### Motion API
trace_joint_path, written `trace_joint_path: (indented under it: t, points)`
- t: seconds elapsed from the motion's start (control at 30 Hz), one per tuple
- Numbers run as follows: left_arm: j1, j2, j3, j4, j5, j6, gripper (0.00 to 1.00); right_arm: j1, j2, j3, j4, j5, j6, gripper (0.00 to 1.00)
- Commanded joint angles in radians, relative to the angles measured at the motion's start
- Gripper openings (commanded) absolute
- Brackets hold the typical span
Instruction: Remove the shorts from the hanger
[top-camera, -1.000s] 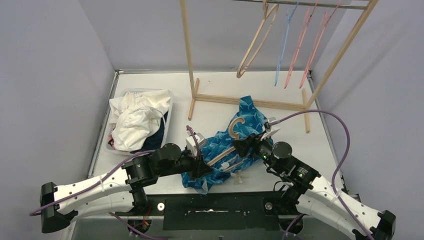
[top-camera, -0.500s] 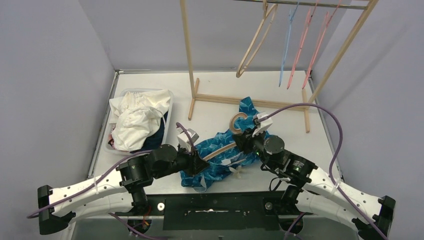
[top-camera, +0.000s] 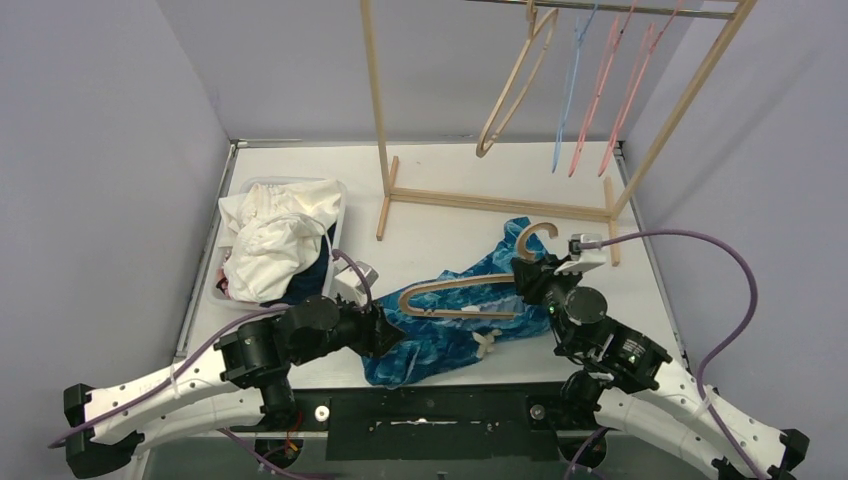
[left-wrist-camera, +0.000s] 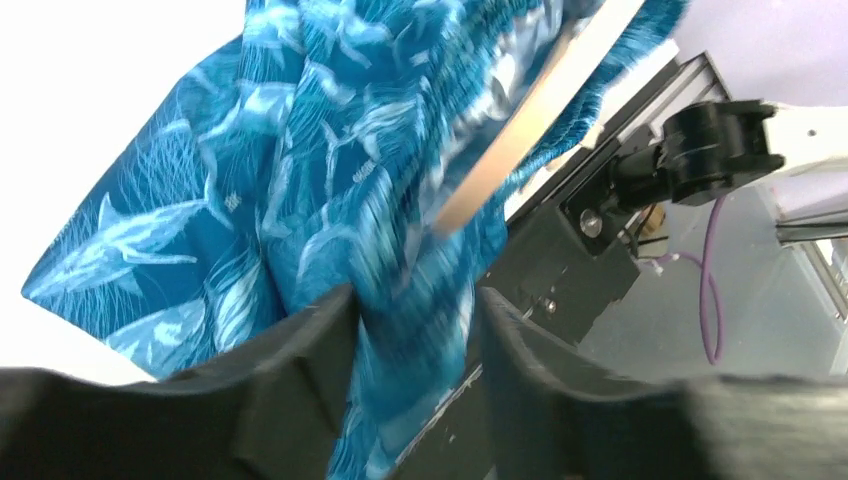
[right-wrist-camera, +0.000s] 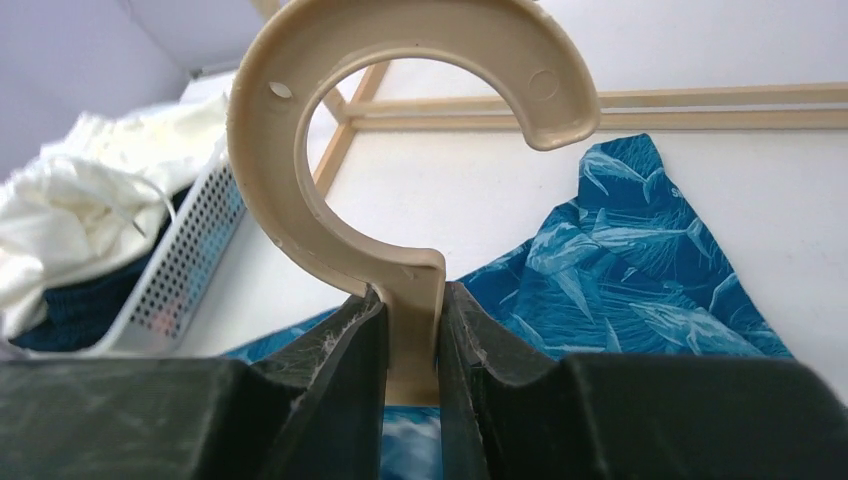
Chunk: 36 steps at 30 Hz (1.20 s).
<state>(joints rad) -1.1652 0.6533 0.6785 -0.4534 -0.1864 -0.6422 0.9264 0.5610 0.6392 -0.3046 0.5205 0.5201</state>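
Blue leaf-pattern shorts (top-camera: 430, 345) lie crumpled on the table (top-camera: 440, 190), centre-front between the two arms, part of the cloth draped around the wooden hanger (right-wrist-camera: 258, 130), so not off yet. Your right gripper (right-wrist-camera: 412, 300) is clamped tight on the hanger's neck just under the hook, both fingers flush against the wood: solid hold, rigid part, and it looks unlikely to slip. Your left gripper (left-wrist-camera: 415, 300) is down in the fabric at the near-left end with cloth bunched between its fingers; the fingers stand apart, but you cannot tell from the blurred wrist view whether they pinch or just straddle it. Expect the shorts to be light, limp and thin: they will stretch and drag rather than slide as one piece, and may snag on the hanger arm. Take a thick fold or the waistband near the white drawstring, not a single layer. A basket (top-camera: 335, 215) with white shorts sits far left.
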Motion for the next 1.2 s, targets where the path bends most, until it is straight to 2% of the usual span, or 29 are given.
trace_joint_path:
  t: [0.0, 0.03, 0.1, 0.13, 0.27, 0.5, 0.6, 0.77, 0.83, 0.9, 1.0, 1.07, 1.17]
  points:
    - [0.002, 0.072, -0.017, 0.039, 0.067, -0.005, 0.53, -0.016, -0.049, -0.051, 0.106, 0.082, 0.123, 0.00]
    - [0.002, 0.092, -0.039, 0.083, 0.090, -0.005, 0.56, -0.016, -0.045, -0.077, 0.156, 0.050, 0.131, 0.00]
    - [0.001, 0.117, -0.039, 0.157, 0.112, 0.000, 0.79, -0.016, -0.018, -0.106, 0.204, -0.001, 0.142, 0.00]
    - [0.001, 0.123, -0.030, 0.176, 0.112, 0.007, 0.81, -0.016, 0.004, -0.101, 0.190, -0.007, 0.156, 0.00]
    - [0.001, 0.078, 0.015, 0.184, 0.070, 0.030, 0.82, -0.014, 0.067, -0.063, 0.098, -0.004, 0.155, 0.00]
    - [0.004, -0.072, 0.005, 0.109, -0.060, 0.043, 0.83, -0.016, 0.048, -0.100, 0.130, -0.101, 0.114, 0.00]
    - [0.006, -0.071, 0.007, 0.083, -0.046, 0.070, 0.86, -0.015, 0.037, -0.120, 0.174, -0.145, 0.107, 0.00]
    - [0.025, 0.010, 0.025, 0.098, 0.063, 0.110, 0.85, -0.015, 0.048, -0.120, 0.204, -0.189, 0.109, 0.00]
    - [0.049, 0.035, 0.020, 0.137, 0.108, 0.123, 0.67, -0.016, 0.055, -0.116, 0.205, -0.203, 0.111, 0.00]
    - [0.101, 0.053, 0.016, 0.160, 0.172, 0.133, 0.44, -0.016, 0.057, -0.118, 0.205, -0.207, 0.118, 0.00]
    - [0.237, 0.056, 0.007, 0.189, 0.322, 0.134, 0.00, -0.015, 0.057, -0.117, 0.188, -0.207, 0.135, 0.02]
    - [0.306, 0.036, 0.004, 0.182, 0.393, 0.131, 0.00, -0.015, 0.056, -0.108, 0.157, -0.189, 0.163, 0.10]
    - [0.361, -0.023, 0.031, 0.106, 0.386, 0.142, 0.00, -0.017, 0.056, -0.075, 0.049, -0.078, 0.237, 0.26]
